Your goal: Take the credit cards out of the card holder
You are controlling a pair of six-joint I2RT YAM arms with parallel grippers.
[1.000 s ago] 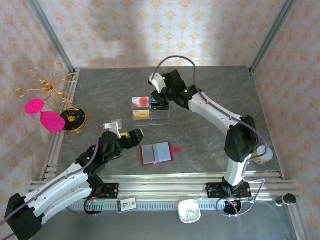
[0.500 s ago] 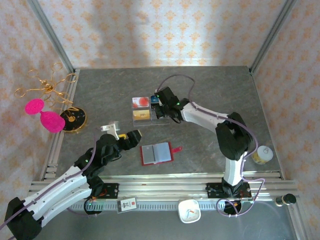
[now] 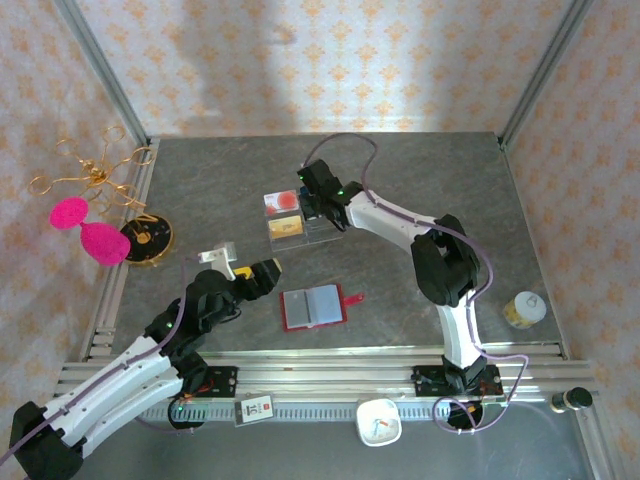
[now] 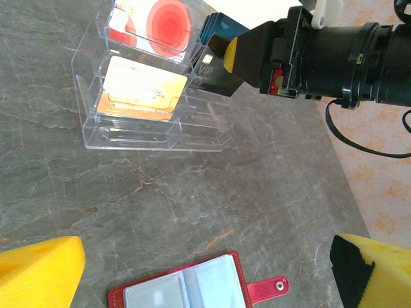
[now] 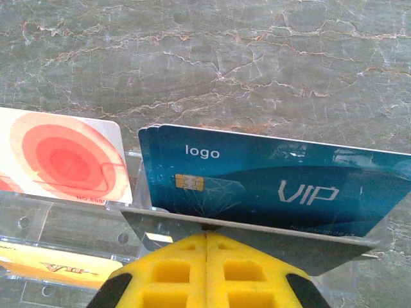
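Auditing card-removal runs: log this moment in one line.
right gripper: shut on grey card at acrylic stand | left gripper: open | card holder: lying open

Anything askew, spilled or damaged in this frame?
Nothing stands out. The right end effector is shut on a grey card at the clear stand, by upright blue cards; the red card holder lies open and flat. No spill or damage shows.

Left pincer (image 3: 262, 272) wide, right pincer (image 5: 207, 250) tight.
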